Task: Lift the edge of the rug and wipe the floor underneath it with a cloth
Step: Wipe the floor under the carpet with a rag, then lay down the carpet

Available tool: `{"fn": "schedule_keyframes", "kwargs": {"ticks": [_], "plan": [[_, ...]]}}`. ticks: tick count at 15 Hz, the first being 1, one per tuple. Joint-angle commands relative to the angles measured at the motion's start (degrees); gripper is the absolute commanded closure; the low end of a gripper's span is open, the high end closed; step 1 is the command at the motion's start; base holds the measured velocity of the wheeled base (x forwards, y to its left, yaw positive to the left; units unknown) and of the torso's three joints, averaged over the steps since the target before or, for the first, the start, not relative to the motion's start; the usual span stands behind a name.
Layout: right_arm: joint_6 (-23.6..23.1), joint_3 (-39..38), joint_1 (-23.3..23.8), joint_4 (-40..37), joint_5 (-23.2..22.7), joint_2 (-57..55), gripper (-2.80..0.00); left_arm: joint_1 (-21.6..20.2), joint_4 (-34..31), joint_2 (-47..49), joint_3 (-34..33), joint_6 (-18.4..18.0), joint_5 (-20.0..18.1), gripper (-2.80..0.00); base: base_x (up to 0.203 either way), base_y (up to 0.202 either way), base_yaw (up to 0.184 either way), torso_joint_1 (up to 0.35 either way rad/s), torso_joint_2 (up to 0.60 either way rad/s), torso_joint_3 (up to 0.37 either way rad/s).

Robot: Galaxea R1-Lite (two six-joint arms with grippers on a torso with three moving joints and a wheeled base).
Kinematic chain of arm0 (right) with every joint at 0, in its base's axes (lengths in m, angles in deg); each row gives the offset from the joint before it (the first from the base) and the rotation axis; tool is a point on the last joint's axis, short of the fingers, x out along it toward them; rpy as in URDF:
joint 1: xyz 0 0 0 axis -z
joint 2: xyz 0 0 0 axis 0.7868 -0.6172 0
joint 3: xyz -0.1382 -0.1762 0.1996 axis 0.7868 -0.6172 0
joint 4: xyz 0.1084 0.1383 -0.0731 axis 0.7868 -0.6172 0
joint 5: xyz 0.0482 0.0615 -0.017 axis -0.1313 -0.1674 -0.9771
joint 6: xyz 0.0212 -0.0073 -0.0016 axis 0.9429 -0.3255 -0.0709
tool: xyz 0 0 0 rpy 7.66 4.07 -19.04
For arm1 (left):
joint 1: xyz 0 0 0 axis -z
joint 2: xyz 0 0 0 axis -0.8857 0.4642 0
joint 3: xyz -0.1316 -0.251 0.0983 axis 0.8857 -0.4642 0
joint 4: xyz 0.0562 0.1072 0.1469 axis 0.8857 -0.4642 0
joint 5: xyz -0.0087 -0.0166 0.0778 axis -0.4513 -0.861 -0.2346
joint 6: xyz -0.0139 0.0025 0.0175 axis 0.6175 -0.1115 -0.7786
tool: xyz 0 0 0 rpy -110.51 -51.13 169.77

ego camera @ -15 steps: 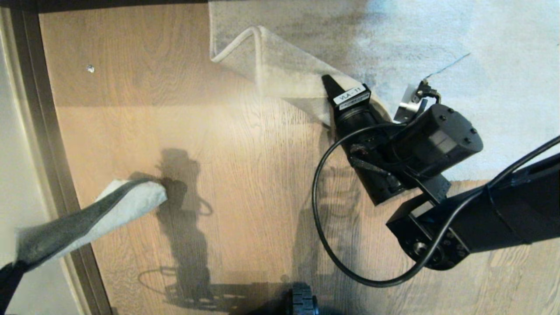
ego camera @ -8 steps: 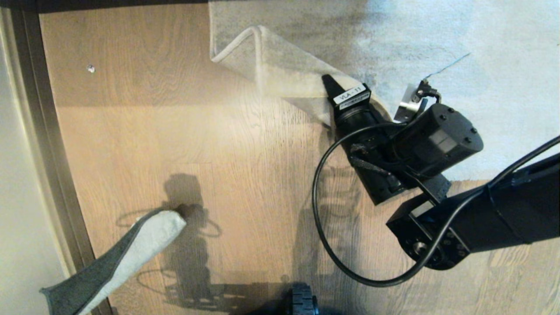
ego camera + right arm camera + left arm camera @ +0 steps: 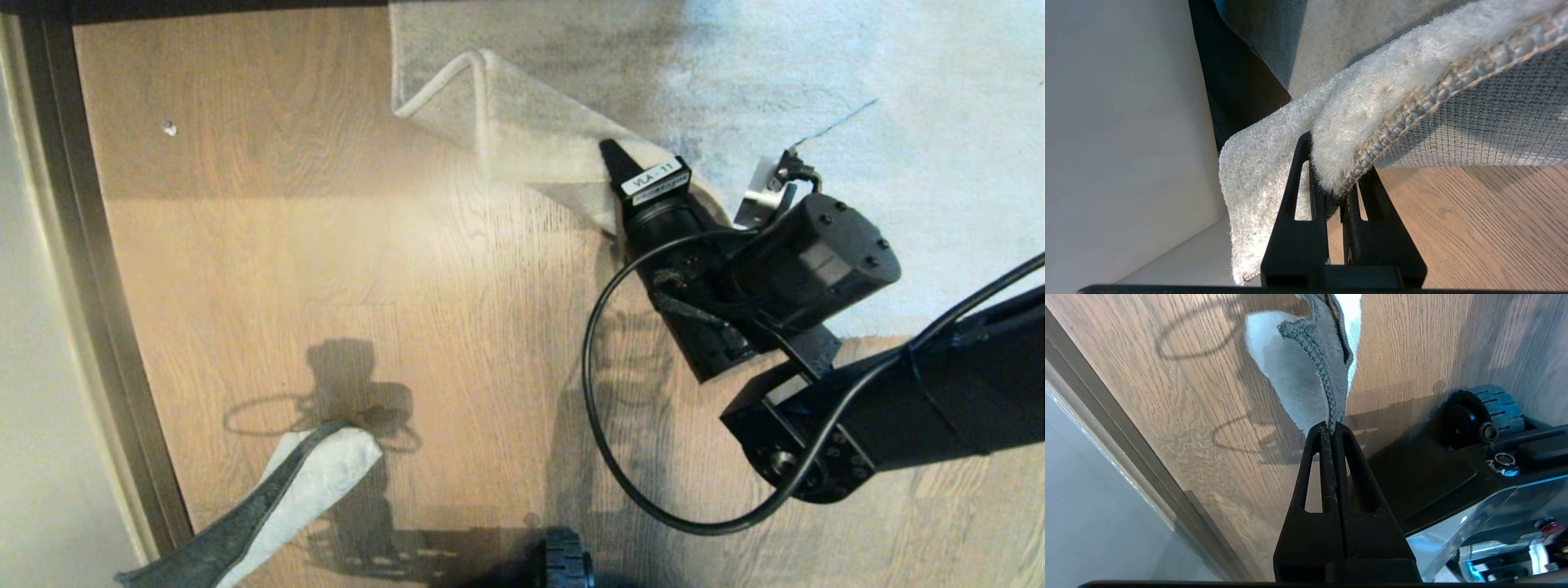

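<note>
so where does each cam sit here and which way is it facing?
Head: on the robot's head, looking down at the floor; shows the right gripper lifting the rug edge, right arm, a base wheel.
Left wrist: behind the left gripper, shut on the cloth; shows the robot's base.
Right wrist: behind the right gripper, shut on the rug edge; its fingers show.
Shared: cloth in head and left wrist; rug edge in head and right wrist.

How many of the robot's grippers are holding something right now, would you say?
2: the left gripper pinches the cloth over the floor; the right gripper grips the rug edge.
</note>
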Motion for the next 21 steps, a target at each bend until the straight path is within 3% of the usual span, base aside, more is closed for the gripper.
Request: {"fn": "schedule_keyframes", "kwargs": {"ticks": [1,12,16,21], "plan": [[0.3,0.2,0.0,2.8,0.0,-0.3,0.0,0.0,-0.1,0.2,0.0,0.7,0.0,0.0,0.0,0.0,0.0,0.0,0.0,0.0],[0.5,-0.2,0.0,2.8,0.0,-0.7,0.0,0.0,-0.1,0.2,0.0,0.7,0.1,0.0,0.0,0.0,0.0,0.0,0.0,0.0],[0.5,-0.2,0.0,2.8,-0.2,-0.8,0.0,-2.9,-0.1,3.5,0.0,0.8,0.1,0.0,0.0,0.0,0.0,0.0,0.0,0.0],[0.6,-0.3,0.0,2.8,-0.2,-1.0,0.0,-5.9,-0.1,-1.9,0.0,0.7,0.1,0.0,0.0,0.0,0.0,0.0,0.0,0.0]]}}
